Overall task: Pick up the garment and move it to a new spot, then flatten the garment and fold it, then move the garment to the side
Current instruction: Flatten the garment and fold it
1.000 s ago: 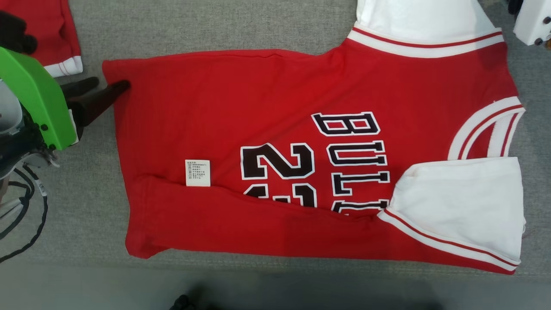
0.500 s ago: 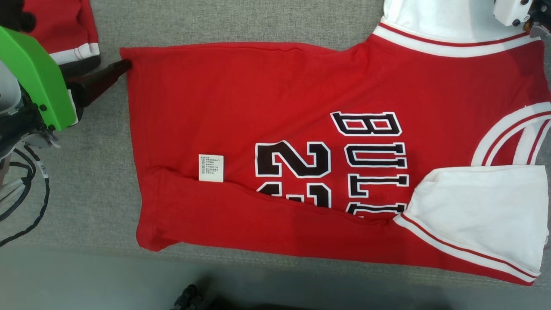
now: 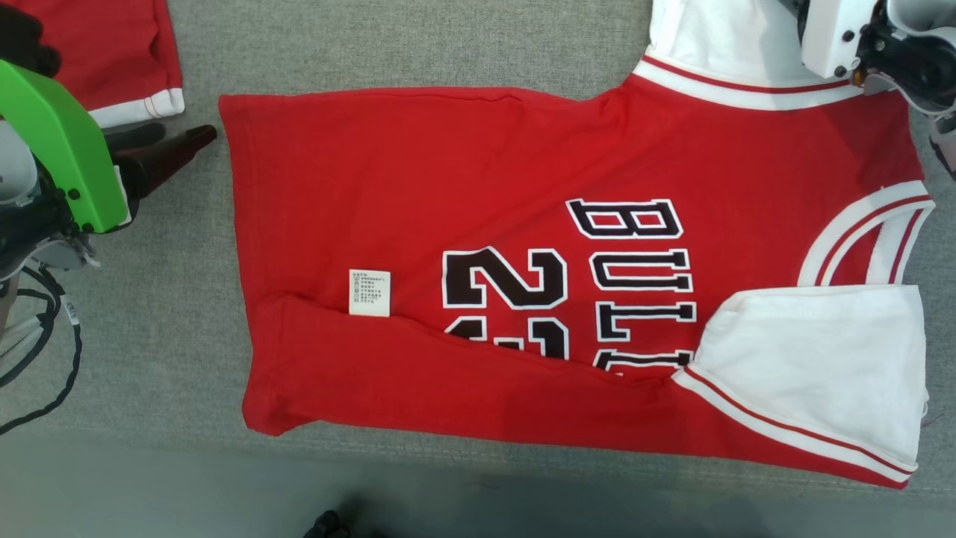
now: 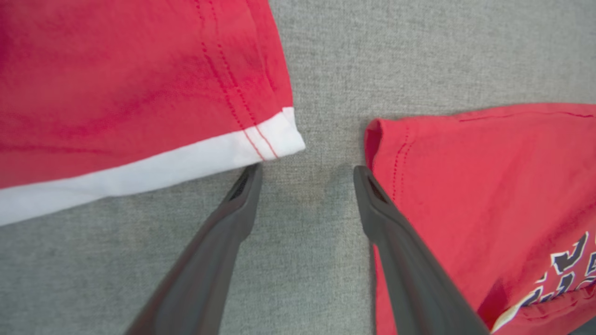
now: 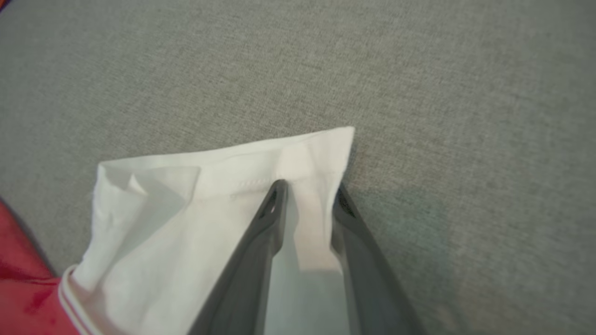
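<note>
Red garment (image 3: 448, 187) | left tool (image 4: 307, 171) spread, beside hem (image 4: 372, 135) | right tool (image 5: 309, 187) astride sleeve (image 5: 163, 232), grip unclear

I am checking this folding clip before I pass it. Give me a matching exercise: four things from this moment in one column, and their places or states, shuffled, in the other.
Things:
1. left gripper
2. right gripper
3. care label
4. second red garment

Places or states:
A. fingers astride the edge of the white sleeve
B. at the head view's top left corner
C. open over the bare grey surface, beside the jersey's hem corner
D. lying on the jersey, left of the number

Pairs: 1-C, 2-A, 3-D, 4-B.
</note>
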Robot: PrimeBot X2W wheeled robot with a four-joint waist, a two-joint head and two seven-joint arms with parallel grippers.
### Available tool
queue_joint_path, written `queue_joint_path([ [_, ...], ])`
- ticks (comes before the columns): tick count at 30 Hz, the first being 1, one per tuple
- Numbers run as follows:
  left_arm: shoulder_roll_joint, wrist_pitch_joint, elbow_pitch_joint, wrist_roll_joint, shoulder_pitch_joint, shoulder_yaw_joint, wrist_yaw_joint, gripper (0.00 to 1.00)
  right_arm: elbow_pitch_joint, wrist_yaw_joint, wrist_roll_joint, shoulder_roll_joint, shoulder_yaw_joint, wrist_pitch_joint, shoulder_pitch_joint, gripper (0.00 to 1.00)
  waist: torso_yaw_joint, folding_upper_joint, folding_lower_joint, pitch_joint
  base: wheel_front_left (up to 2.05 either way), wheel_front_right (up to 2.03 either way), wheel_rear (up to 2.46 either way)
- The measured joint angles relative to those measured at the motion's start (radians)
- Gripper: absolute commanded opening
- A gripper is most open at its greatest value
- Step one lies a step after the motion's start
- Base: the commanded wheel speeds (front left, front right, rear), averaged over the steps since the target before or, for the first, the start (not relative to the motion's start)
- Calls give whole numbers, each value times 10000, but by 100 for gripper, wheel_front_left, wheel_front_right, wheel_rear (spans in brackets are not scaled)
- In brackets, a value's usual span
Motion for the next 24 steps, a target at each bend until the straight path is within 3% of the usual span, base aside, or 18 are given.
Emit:
queue_joint_path([
  [24, -29, 326, 58, -633, -359, 104, -270, 100, 807, 499, 169, 587, 29, -236, -317, 0, -371, 0, 0, 31, 0, 0, 0],
])
